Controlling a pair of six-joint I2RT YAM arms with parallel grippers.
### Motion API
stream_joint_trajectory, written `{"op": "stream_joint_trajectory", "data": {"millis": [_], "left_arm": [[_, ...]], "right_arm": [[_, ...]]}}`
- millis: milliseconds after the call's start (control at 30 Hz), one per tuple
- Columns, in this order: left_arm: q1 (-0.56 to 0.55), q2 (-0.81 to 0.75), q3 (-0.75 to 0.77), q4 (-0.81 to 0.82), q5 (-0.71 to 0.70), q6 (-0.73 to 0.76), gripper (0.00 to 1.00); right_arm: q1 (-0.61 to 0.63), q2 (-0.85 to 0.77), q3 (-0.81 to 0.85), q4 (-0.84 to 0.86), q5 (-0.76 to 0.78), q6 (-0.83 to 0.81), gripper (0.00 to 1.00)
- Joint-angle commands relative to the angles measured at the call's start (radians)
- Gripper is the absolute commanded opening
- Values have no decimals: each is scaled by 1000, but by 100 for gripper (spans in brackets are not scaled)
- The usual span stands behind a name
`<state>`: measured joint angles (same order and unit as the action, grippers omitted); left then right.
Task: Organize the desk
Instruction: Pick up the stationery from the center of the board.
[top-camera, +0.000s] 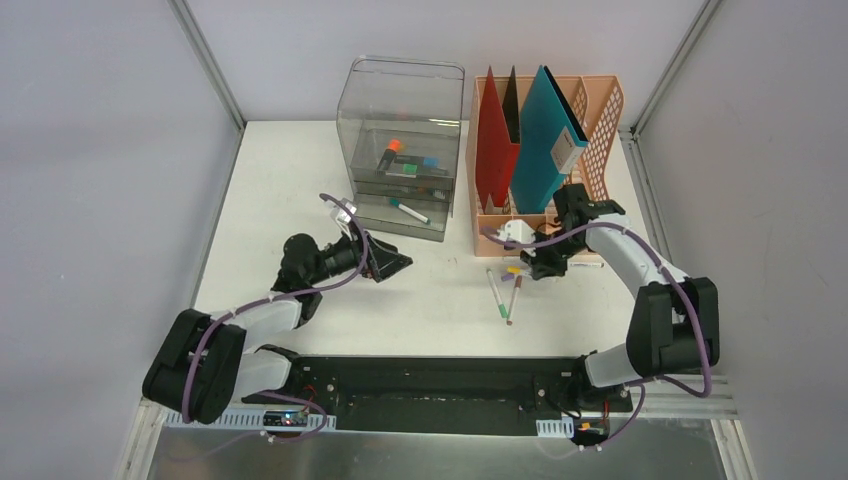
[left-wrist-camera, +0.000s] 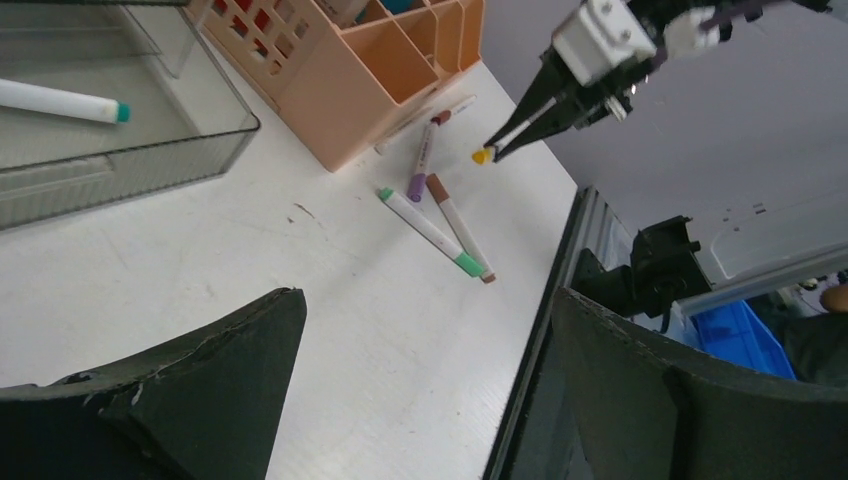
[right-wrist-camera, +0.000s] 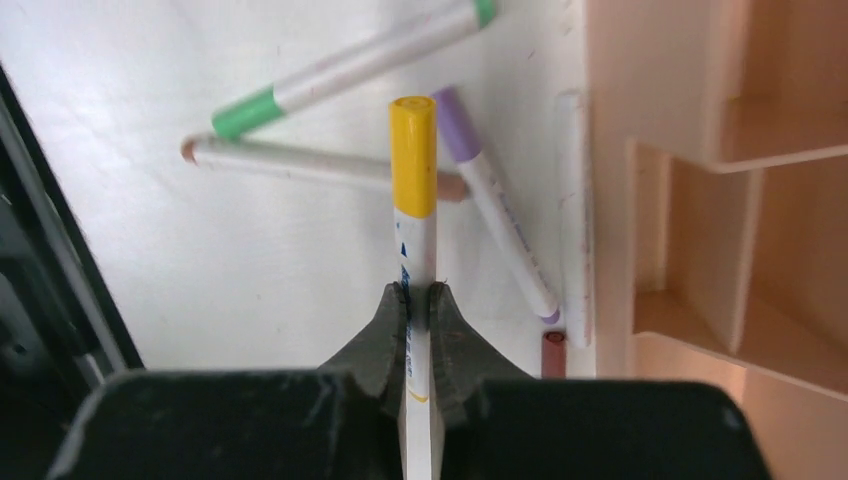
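Note:
The white desk (top-camera: 420, 310) holds loose markers in front of the peach file rack (top-camera: 600, 120). My right gripper (right-wrist-camera: 418, 300) is shut on a yellow-capped marker (right-wrist-camera: 413, 170) and holds it above the desk beside the rack; it also shows in the top view (top-camera: 535, 268). Below it lie a green-capped marker (right-wrist-camera: 350, 68), a brown-capped marker (right-wrist-camera: 300, 162) and a purple-capped marker (right-wrist-camera: 495, 215). My left gripper (left-wrist-camera: 425, 330) is open and empty, well above the desk near the clear drawer box (top-camera: 400, 150); it shows in the top view (top-camera: 395, 265).
The drawer box holds markers, one green-capped in its open lower drawer (top-camera: 410, 212). The rack carries a red folder (top-camera: 495, 140) and a teal folder (top-camera: 550, 130). A white marker (right-wrist-camera: 575, 210) lies against the rack's base. Grey walls and rails edge the desk.

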<state>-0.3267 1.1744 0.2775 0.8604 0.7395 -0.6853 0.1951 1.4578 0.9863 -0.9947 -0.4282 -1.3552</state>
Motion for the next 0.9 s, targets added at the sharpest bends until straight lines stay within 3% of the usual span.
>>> {"op": "stream_joint_trajectory", "data": {"millis": [0, 267, 400, 633, 867], "left_arm": [[-60, 63, 4, 215, 11, -74, 96], [-224, 216, 113, 273, -81, -86, 97], [-268, 306, 135, 422, -136, -148, 97], [-348, 442, 199, 571, -240, -235, 97], [-402, 491, 276, 572, -302, -240, 93]], "right_arm": [[-9, -69, 90, 0, -257, 237, 0], [-11, -101, 103, 119, -692, 566, 0], [-11, -85, 88, 224, -850, 748, 0], [-10, -55, 36, 441, -947, 1020, 0], [10, -33, 29, 458, -952, 1039, 0]]}}
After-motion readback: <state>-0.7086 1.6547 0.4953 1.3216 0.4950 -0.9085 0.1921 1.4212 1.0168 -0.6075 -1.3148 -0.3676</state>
